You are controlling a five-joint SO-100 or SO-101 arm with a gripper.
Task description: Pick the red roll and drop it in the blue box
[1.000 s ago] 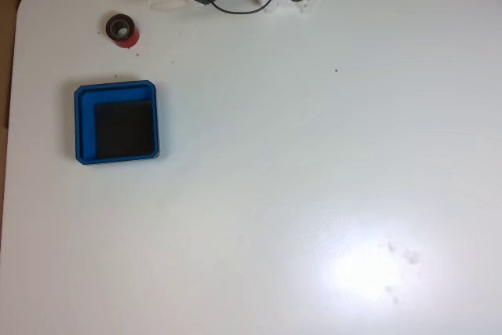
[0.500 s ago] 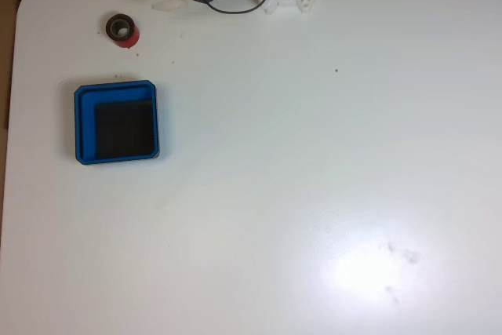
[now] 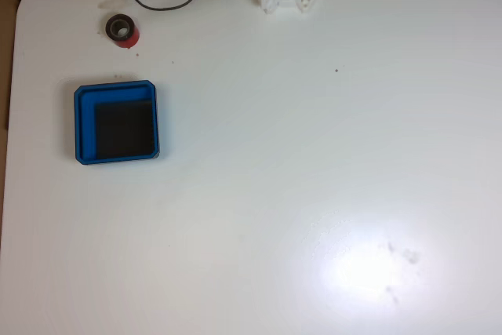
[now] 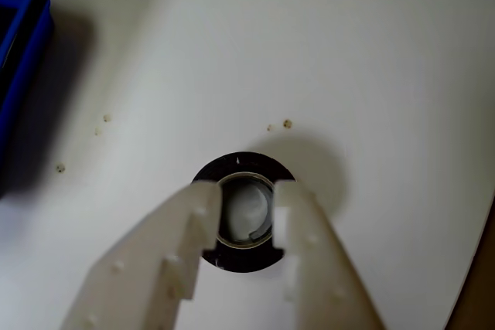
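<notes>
In the wrist view the red roll point(image 4: 244, 222) stands upright on the white worktop point(image 4: 309, 52), its hollow core facing the camera, so there is no long axis to match. The fingers point(image 4: 197, 226) are parted only narrowly and hold nothing; their tips overlap the roll's ring at 9 and 3 o'clock. They do not straddle it but hang above. The blue box point(image 3: 116, 123) lies at 6 o'clock from the roll point(image 3: 121, 30) in the fixed view.
</notes>
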